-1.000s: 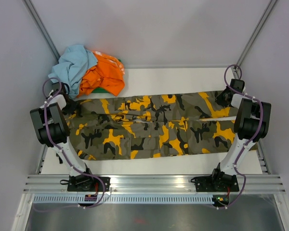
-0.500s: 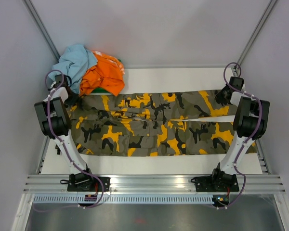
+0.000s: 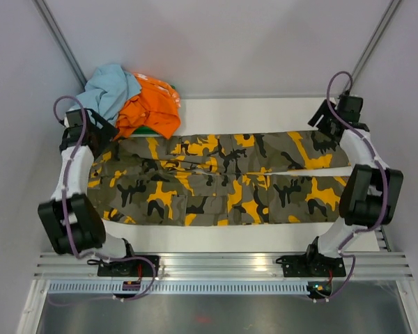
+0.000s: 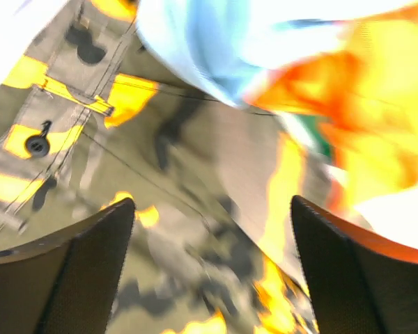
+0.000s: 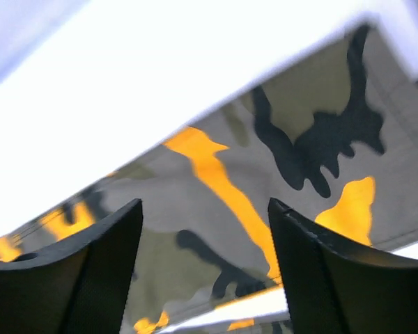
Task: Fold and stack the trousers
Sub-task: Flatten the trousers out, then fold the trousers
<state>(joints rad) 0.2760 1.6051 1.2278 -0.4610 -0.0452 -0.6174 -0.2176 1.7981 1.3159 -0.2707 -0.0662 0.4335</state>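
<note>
The camouflage trousers (image 3: 216, 181) lie flat across the white table (image 3: 251, 111), legs side by side, waist to the left and cuffs to the right. My left gripper (image 3: 101, 136) hovers open just above the waist's far corner, nothing between its fingers. In the left wrist view the gripper (image 4: 212, 202) frames blurred camouflage cloth (image 4: 90, 125) with a button. My right gripper (image 3: 325, 125) hangs open over the far cuff corner. The right wrist view shows the gripper (image 5: 203, 203) apart from the cloth (image 5: 299, 146) below it.
A pile of other clothes sits at the back left corner: a light blue garment (image 3: 108, 90) and an orange one (image 3: 150, 108), both close to my left gripper. The light blue (image 4: 195, 42) and orange (image 4: 376, 83) cloth fill the top of the left wrist view. Grey walls close in on both sides.
Both grippers have opened and let go of the trousers' far edge, then lifted off it. Both arms have stretched farther back. The trousers have settled flat.
</note>
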